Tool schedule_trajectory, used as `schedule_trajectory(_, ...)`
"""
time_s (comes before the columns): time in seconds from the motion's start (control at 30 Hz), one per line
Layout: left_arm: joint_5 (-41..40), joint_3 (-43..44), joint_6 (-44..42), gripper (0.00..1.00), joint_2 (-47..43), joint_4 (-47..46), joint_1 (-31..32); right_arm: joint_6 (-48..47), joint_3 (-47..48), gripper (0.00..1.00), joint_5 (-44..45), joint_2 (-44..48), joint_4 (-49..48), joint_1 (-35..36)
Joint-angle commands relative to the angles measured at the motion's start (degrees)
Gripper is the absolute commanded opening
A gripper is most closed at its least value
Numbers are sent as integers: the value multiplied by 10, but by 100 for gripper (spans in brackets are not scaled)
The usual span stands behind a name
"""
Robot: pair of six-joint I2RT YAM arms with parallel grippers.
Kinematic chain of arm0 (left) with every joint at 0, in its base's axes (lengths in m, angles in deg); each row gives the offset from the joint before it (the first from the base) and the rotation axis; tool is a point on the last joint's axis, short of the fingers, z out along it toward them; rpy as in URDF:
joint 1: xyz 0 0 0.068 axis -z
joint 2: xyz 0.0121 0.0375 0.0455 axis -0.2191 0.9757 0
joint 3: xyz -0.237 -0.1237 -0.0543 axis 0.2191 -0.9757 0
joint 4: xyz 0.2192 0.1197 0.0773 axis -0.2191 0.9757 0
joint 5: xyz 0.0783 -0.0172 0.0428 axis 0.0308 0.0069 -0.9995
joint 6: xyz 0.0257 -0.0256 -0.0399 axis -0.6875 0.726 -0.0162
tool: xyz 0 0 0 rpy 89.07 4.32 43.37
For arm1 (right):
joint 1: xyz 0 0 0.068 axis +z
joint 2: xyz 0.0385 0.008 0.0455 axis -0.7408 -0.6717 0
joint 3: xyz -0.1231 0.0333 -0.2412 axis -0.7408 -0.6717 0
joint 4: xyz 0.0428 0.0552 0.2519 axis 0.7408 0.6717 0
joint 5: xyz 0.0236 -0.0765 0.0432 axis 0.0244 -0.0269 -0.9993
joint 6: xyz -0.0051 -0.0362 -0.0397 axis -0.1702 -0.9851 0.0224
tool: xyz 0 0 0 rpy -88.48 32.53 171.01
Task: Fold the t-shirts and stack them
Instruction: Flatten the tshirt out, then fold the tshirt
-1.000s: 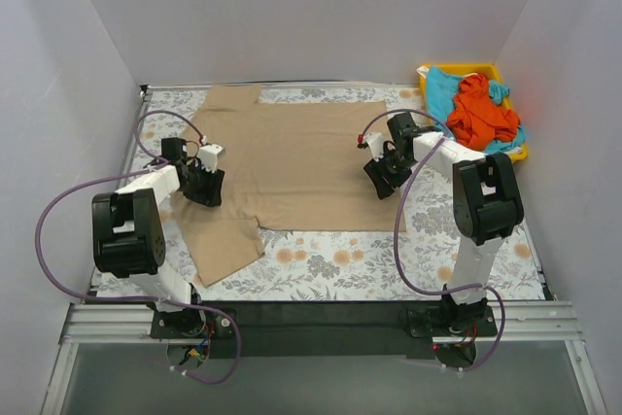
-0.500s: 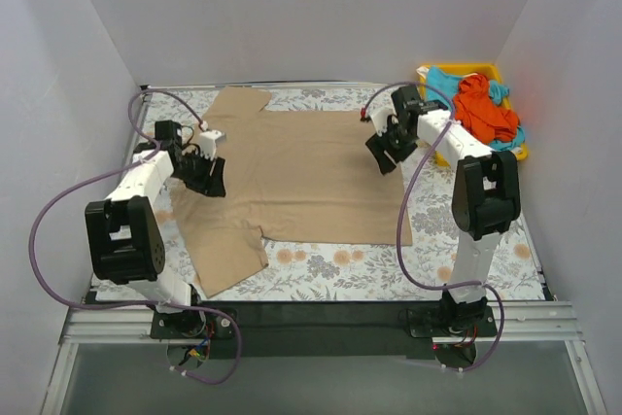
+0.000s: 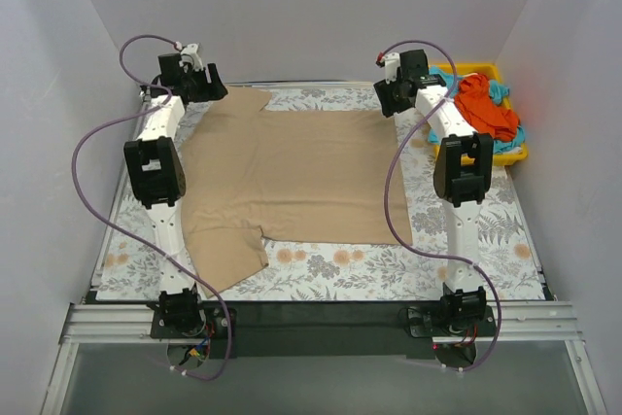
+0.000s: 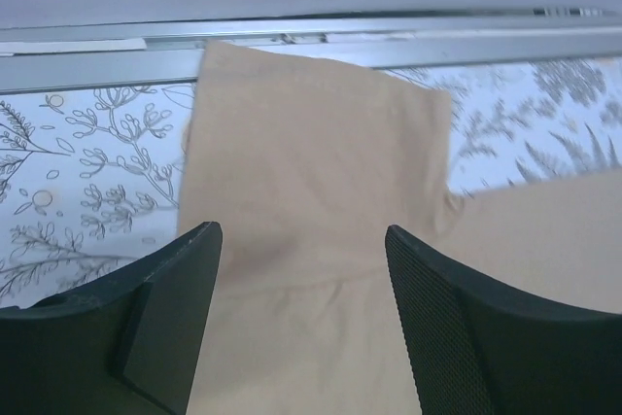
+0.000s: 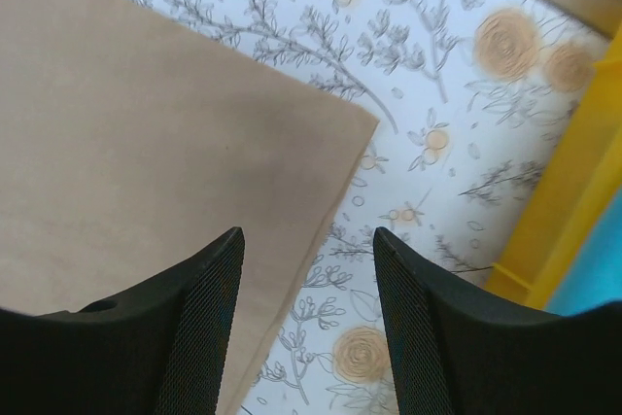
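I see the tan t-shirt spread flat across the middle of the floral surface. One sleeve reaches the upper left of the frame and the other the lower left. My left gripper hangs over the upper-left sleeve, released, its fingers apart with only cloth below them. My right gripper sits above the shirt's upper-right corner, also released and grasping nothing. At the upper right of the frame, the orange-red t-shirt lies bunched on the turquoise t-shirt in the yellow tray.

T-shirt on table, heaped shirts in tray, far right
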Motion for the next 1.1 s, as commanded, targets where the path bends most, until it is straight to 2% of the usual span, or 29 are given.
schedule_trajectory(0.0,-37,69,90,64,39,-82,0,38,-19,53,10,4,-62,2)
schedule_trajectory(0.13,-64,76,75,63,78,-142,8,36,-26,54,-10,-5,-66,2)
schedule_trajectory(0.3,-114,76,64,61,115,-211,8,31,-29,54,28,-20,-94,3)
schedule_trajectory(0.43,-123,107,53,60,149,-227,13,41,-31,55,49,-35,-106,2)
schedule_trajectory(0.57,-120,114,18,57,167,-220,24,43,-25,61,63,-48,-112,2)
schedule_trajectory(0.7,-131,93,-11,53,161,-205,32,46,-24,64,50,-54,-121,-2)
schedule_trajectory(0.9,-145,31,-32,52,119,-200,32,63,-15,62,50,-65,-137,-3)
schedule_trajectory(1.07,-130,-11,-26,51,82,-202,30,96,-17,61,14,-66,-163,-11)
